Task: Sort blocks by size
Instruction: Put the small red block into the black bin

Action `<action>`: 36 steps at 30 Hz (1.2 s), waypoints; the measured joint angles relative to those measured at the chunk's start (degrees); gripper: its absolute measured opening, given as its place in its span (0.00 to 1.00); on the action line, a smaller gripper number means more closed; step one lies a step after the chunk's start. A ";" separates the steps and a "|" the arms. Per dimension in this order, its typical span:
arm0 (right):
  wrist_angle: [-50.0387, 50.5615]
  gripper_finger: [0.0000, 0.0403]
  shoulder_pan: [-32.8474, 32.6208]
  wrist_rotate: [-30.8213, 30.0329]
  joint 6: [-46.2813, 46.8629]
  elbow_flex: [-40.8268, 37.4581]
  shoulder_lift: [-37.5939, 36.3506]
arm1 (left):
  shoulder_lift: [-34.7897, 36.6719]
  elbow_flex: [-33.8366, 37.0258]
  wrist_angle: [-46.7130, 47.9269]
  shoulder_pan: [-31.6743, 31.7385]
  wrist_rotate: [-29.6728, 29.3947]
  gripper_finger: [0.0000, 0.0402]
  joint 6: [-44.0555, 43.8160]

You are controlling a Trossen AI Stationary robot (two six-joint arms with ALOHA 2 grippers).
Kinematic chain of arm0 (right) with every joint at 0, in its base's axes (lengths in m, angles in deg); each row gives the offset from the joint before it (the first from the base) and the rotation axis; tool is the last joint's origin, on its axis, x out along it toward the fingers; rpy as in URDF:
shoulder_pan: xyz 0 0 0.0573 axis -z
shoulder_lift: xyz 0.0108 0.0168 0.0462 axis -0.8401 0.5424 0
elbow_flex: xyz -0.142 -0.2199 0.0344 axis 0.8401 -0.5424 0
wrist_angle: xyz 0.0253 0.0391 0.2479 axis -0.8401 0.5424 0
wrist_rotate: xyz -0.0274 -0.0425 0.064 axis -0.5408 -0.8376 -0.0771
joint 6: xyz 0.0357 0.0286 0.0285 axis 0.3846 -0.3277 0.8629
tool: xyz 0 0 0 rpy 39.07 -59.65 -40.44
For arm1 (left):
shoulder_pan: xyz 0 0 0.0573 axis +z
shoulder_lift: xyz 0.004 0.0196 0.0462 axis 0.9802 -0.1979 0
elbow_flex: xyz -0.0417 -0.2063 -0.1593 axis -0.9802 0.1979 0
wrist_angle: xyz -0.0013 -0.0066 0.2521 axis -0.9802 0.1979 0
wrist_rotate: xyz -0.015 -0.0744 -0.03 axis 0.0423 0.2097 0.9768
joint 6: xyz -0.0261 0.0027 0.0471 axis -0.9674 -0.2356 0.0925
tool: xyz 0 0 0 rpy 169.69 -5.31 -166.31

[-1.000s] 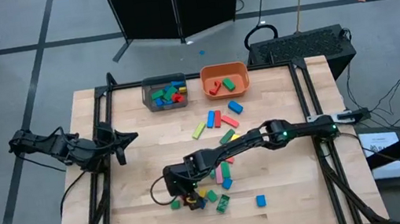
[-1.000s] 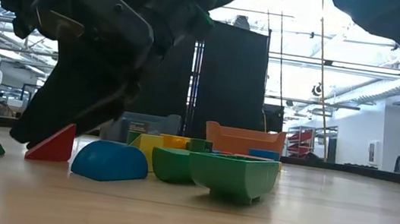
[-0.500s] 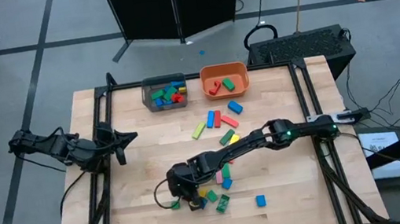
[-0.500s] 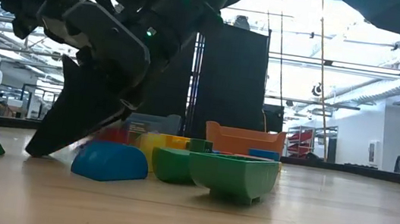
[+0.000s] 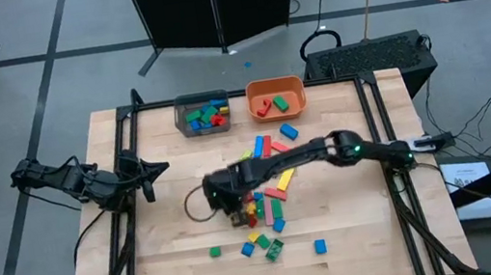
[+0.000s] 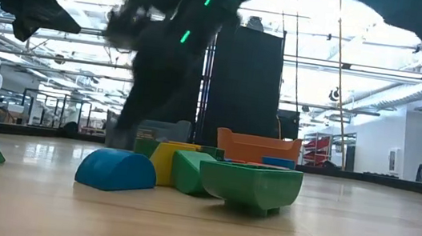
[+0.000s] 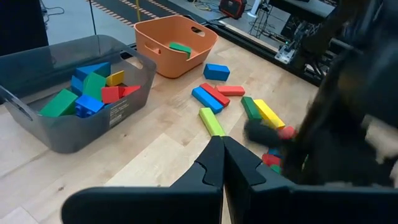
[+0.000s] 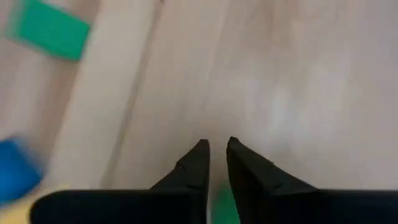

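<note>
Over the scattered blocks (image 5: 265, 215) mid-surface (image 5: 163, 238) hung my right tool (image 5: 235, 219), fingers nearly pressed together, pinching nothing I could see; my left tool (image 5: 152, 176) waited, closed, at the surface's left edge.

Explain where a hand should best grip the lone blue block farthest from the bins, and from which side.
Pinch two opposite side faces of the blue block, coming straight down from above: it lies flat, short and boxy, with bare table all round.
</note>
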 joint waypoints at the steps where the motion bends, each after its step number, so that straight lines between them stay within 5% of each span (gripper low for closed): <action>1: 2.48 0.15 0.35 0.39 -0.89 0.09 -1.86 | 0.01 0.00 -0.03 0.01 0.00 0.00 -0.03; 10: 23.80 0.44 -2.14 1.01 -11.20 0.03 -8.79 | 0.00 0.00 -0.04 0.01 0.01 0.00 -0.11; 19: 11.35 0.75 -8.89 -6.55 -14.33 -5.67 -9.12 | 0.00 0.00 0.15 0.01 0.00 0.00 -0.07; 36: -3.71 0.75 -10.56 -6.48 -2.58 -20.51 -9.15 | 0.02 -0.01 -0.02 0.01 -0.43 0.00 -1.32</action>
